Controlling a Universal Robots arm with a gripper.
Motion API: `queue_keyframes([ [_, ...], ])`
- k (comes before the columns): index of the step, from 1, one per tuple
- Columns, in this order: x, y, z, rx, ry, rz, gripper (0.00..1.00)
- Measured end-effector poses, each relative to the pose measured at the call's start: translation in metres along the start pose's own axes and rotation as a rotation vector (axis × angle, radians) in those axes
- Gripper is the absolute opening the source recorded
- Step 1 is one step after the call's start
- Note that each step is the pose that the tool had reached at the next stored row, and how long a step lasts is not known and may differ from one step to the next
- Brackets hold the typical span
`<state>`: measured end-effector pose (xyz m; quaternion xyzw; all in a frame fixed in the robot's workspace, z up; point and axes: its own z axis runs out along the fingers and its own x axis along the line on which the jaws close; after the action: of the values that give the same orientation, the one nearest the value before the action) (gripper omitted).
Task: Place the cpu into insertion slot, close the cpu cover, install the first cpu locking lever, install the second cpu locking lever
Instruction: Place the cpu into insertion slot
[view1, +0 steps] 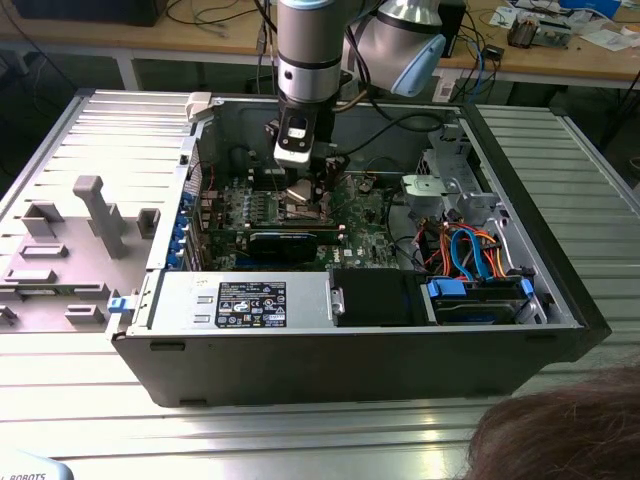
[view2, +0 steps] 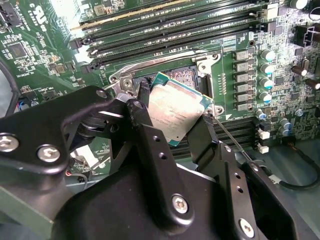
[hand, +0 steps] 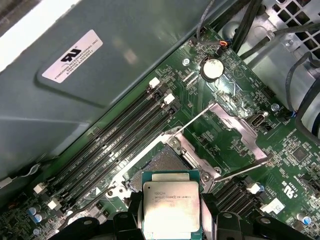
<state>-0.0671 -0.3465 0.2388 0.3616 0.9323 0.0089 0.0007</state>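
**Cpu in gripper, over the open slot**

- Gripper (view2: 172, 111) — black fingers (view2: 150, 135) are clamped on two opposite edges of the cpu (hand: 171, 207). The chip's silver top faces up. In the second wrist view it sits tilted, with one green-edged corner over the slot.
- Slot (hand: 160, 162) — just beyond the cpu. Its dark pin field is bare inside a silvery rim. Whether the chip touches it cannot be told.
- Cover (hand: 242, 131) — swung open at the slot's side, with green board showing through its cut-out.
- Levers (hand: 194, 118) — two thin wire rods, unlatched and angled up, one to each side of the cover.
- Memory slots (hand: 120, 135) — long and black, in a row beside the slot.
- Coin battery (hand: 212, 69) — on the board past the cover.
- Board (view1: 365, 215) — green, flat on the floor of the open case (view1: 350, 360).
- Arm (view1: 305, 60) — reaches straight down into the case in the exterior view.
- Power supply (view1: 240, 300) — a grey box against the case's near wall.
- Cables (view1: 475, 250) — blue and orange, bundled at the drive bay on the exterior view's right.
- Grey panel (view1: 60, 250) — lies flat beside the case on the exterior view's left.
- Person's hair (view1: 570, 430) — at the lower corner on the exterior view's right.
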Motion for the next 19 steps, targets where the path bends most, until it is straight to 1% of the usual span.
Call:
queue_keyframes([
  [10, 0.0, 0.0, 0.0017, 0.0008, -0.0014, 0.027, 0.54],
  [19, 0.0, 0.0, 0.0026, 0.0037, -0.0046, 0.052, 0.54],
])
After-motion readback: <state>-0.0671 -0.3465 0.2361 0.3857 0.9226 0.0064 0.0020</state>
